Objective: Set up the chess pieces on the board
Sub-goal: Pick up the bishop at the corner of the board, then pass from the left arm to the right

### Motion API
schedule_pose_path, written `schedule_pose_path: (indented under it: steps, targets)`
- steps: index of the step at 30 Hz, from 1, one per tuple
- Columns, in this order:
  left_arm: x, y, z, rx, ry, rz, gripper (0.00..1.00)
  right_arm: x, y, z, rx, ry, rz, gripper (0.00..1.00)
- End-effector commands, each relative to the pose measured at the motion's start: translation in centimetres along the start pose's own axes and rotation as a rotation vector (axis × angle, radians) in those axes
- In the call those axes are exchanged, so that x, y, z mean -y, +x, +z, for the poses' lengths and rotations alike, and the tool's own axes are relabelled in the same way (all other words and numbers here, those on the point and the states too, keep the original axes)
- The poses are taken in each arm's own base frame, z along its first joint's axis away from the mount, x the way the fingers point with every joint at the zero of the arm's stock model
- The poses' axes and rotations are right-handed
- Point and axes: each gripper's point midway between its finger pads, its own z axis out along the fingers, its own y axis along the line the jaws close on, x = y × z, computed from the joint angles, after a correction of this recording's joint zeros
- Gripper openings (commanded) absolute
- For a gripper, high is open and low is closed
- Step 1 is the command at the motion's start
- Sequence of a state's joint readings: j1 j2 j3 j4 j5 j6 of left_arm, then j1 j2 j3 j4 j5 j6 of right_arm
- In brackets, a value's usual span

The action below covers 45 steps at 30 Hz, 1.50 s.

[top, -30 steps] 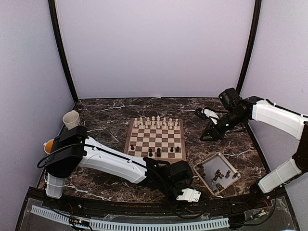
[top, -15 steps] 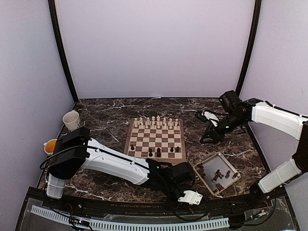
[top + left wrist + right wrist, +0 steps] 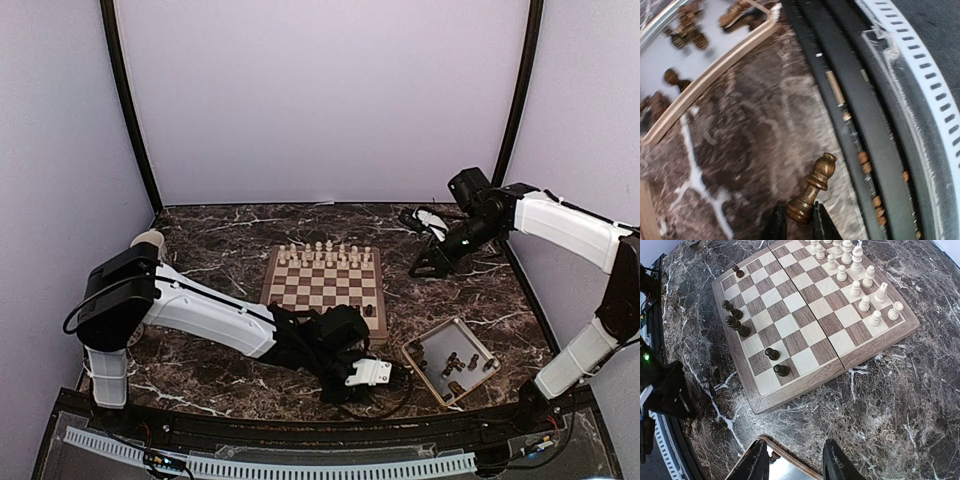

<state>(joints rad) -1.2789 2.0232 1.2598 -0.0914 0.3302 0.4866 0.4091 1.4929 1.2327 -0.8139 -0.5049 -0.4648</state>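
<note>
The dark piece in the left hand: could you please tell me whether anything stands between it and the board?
Nothing visible does. The left hand holds the piece over bare marble near the board; the tray lies off to the side.

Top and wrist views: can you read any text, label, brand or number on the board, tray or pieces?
No readable text in any view.
board: rim and squares are plain, with no letters or numbers.
tray: no label shows.
piece in the left pincer: bare dark wood, no mark.
</note>
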Motion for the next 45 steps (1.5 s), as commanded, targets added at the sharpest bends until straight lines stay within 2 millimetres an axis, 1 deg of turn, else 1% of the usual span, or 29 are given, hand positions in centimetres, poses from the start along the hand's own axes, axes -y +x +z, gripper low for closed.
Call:
schedule_pose_path:
  steps: [1, 4, 7, 8, 11, 14, 16, 19, 22, 29, 36, 39, 42, 45]
  targets:
    - [-3.2, -1.1, -3.6, 0.129, -0.113, -0.147, 0.17, 0.0, -0.4, 0.5, -0.005, -0.047, 0.048, 0.37]
    - [-4.9, 0.2, -4.4, 0.154, -0.181, -0.246, 0.18, -0.1, -0.3, 1.0, -0.015, -0.077, 0.077, 0.37]
    - [-6.2, 0.7, -5.4, 0.207, -0.247, -0.341, 0.18, -0.8, -0.3, 1.3, -0.013, -0.136, 0.118, 0.37]
    - [-6.4, 0.9, -5.7, 0.225, -0.264, -0.379, 0.18, -1.2, -0.2, 1.8, -0.019, -0.176, 0.143, 0.38]
    - [-7.3, 0.6, -6.6, 0.291, -0.309, -0.466, 0.19, -2.4, 0.6, 3.1, -0.052, -0.294, 0.223, 0.41]
    - [-8.5, 0.5, -7.3, 0.349, -0.346, -0.566, 0.19, -4.1, 1.1, 3.6, -0.081, -0.442, 0.290, 0.45]
    - [-9.4, 0.4, -8.0, 0.395, -0.374, -0.637, 0.20, -4.9, 1.4, 3.9, -0.102, -0.515, 0.328, 0.48]
    - [-10.5, 0.6, -9.1, 0.468, -0.408, -0.741, 0.20, -5.5, 1.4, 4.2, -0.108, -0.571, 0.361, 0.54]
    - [-11.1, 0.2, -9.9, 0.524, -0.428, -0.778, 0.20, -5.9, 1.0, 4.7, -0.105, -0.597, 0.367, 0.56]
    - [-12.0, -0.6, -10.9, 0.590, -0.464, -0.813, 0.21, -7.5, 0.0, 5.9, -0.122, -0.634, 0.349, 0.52]
    - [-13.0, -0.9, -11.8, 0.666, -0.516, -0.831, 0.21, -8.1, -0.7, 6.9, -0.114, -0.637, 0.338, 0.48]
    - [-13.2, -1.3, -11.9, 0.682, -0.512, -0.826, 0.21, -8.6, -0.9, 7.2, -0.120, -0.646, 0.331, 0.43]
    - [-13.4, -1.7, -12.1, 0.703, -0.515, -0.820, 0.22, -8.9, -1.1, 7.4, -0.117, -0.662, 0.332, 0.36]
    - [-13.4, -2.0, -12.1, 0.714, -0.506, -0.812, 0.22, -9.1, -1.4, 7.6, -0.112, -0.680, 0.339, 0.31]
